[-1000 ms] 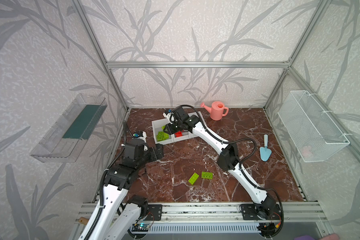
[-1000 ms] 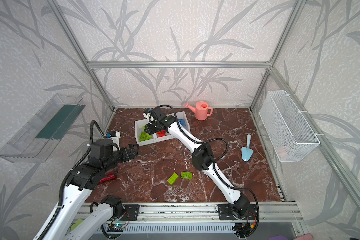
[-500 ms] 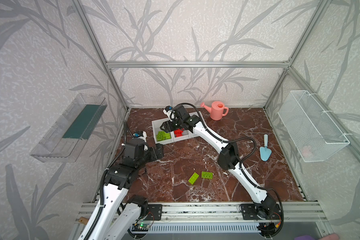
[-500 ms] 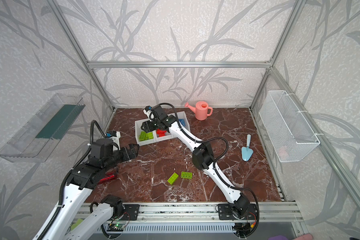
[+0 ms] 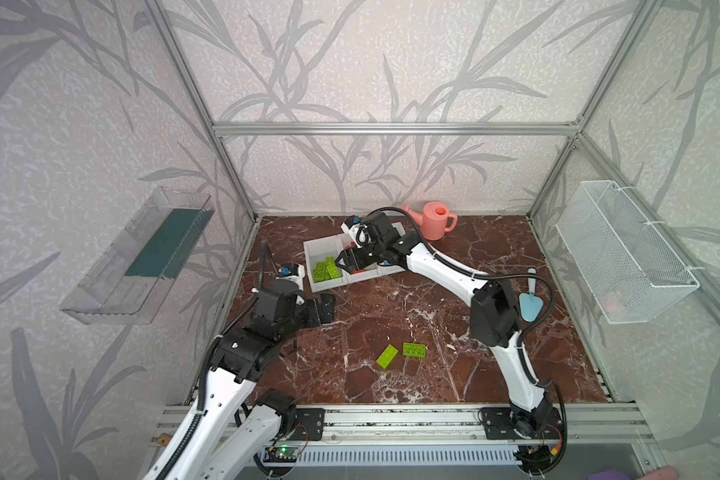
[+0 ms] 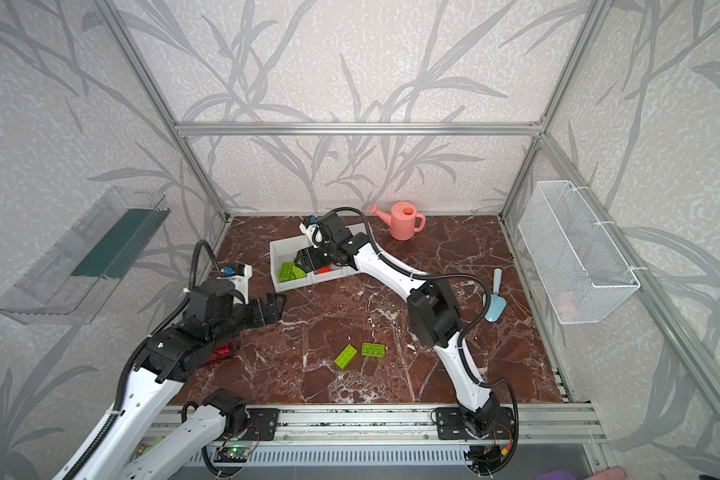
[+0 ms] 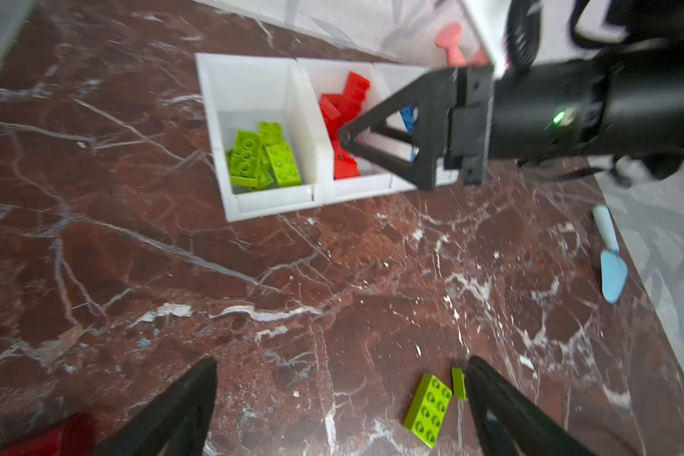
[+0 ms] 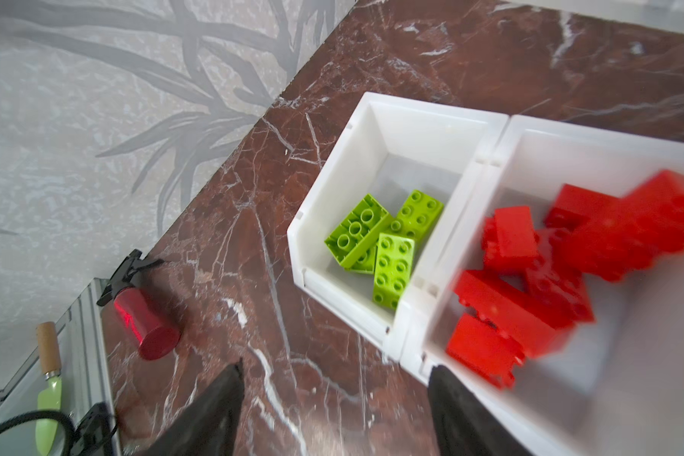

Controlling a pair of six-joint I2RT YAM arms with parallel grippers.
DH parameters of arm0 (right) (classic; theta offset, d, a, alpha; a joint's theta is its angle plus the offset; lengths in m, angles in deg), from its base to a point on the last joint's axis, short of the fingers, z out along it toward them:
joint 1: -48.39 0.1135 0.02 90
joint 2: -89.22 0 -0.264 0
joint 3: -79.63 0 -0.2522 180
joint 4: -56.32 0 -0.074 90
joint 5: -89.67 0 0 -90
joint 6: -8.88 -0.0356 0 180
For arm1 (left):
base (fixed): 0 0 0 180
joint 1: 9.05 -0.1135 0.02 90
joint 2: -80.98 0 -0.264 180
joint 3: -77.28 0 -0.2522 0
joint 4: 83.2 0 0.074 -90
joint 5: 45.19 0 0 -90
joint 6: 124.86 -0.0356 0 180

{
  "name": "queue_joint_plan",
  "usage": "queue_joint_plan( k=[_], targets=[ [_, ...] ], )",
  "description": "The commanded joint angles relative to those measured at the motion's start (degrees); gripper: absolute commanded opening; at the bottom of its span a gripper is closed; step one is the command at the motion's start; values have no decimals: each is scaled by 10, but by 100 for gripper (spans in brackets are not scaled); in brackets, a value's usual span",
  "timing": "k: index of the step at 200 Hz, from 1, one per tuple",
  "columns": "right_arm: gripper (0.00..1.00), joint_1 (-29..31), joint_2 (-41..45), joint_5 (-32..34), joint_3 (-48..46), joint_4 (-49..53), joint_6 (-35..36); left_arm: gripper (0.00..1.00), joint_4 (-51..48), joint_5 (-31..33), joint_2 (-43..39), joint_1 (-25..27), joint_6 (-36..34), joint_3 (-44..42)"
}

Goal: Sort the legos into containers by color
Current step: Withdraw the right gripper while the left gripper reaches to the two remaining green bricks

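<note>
R wrist view alone shows red canister (image 8: pixel 147 323) whole, near table's left edge.

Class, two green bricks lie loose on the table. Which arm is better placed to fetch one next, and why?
Probably the left: the left gripper hovers open and empty nearer the green bricks, while the right gripper is over the containers at the back.

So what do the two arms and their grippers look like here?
The left arm and right arm have white link shells and black joint housings. A black ribbed hose follows the left, a smooth black cable the right. The left gripper and right gripper are black, with triangular open-frame fingers. Green lights glow on the right wrist.
</note>
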Motion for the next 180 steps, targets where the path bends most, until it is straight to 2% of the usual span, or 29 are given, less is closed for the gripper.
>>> queue_joint_plan(
  k=[1,31,58,96,146,180],
  targets=[
    [76,-24,121,-5,-124,-104,-8,97,-26,75,33,64,-1,24],
    [78,-59,270,-2,-325,-170,-29,97,-20,110,66,139,27,12],
    [81,-91,390,13,-478,-167,-40,96,-26,188,115,221,52,-5],
    [87,-139,565,33,-683,-168,-82,96,21,178,182,286,77,-27],
    [96,-156,744,131,-832,-133,-113,96,89,145,284,341,94,-22],
    [98,-169,792,172,-879,-146,-123,96,100,142,365,374,100,7]
  ],
)
